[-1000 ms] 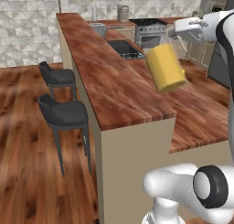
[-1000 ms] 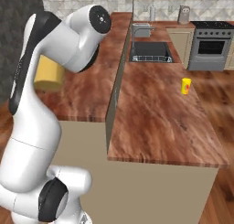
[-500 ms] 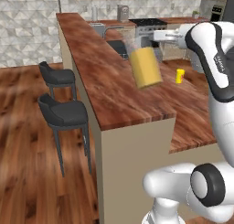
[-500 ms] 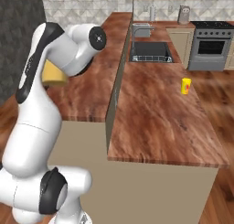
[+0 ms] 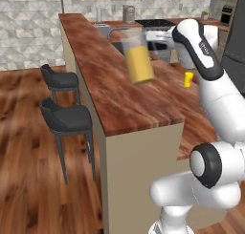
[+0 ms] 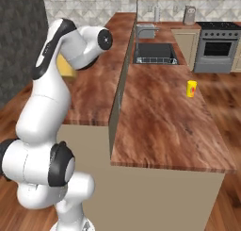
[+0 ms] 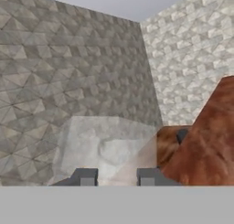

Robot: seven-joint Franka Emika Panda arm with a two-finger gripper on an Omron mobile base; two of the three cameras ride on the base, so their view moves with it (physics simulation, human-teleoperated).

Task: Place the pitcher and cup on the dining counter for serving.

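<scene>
- I count one pitcher [image 5: 137, 58], one cup [image 5: 188, 79], two stools [image 5: 67, 118];
- pitcher held by my jaws above the dining desk [image 5: 115, 92], long axis near upright, slightly tilted;
- cup upright on the lower worktop [image 6: 164, 117].

Orange-yellow pitcher [image 5: 138, 56] (clear rim), bright yellow cup [image 5: 188, 79], reddish-brown wood-grain dining counter [image 5: 103, 75]

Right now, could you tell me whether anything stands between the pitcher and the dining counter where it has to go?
Nothing visible does. The pitcher hangs tilted in the pincer above the dining counter, and the wood beneath it is bare. The cup stands apart on the lower worktop behind.
</scene>
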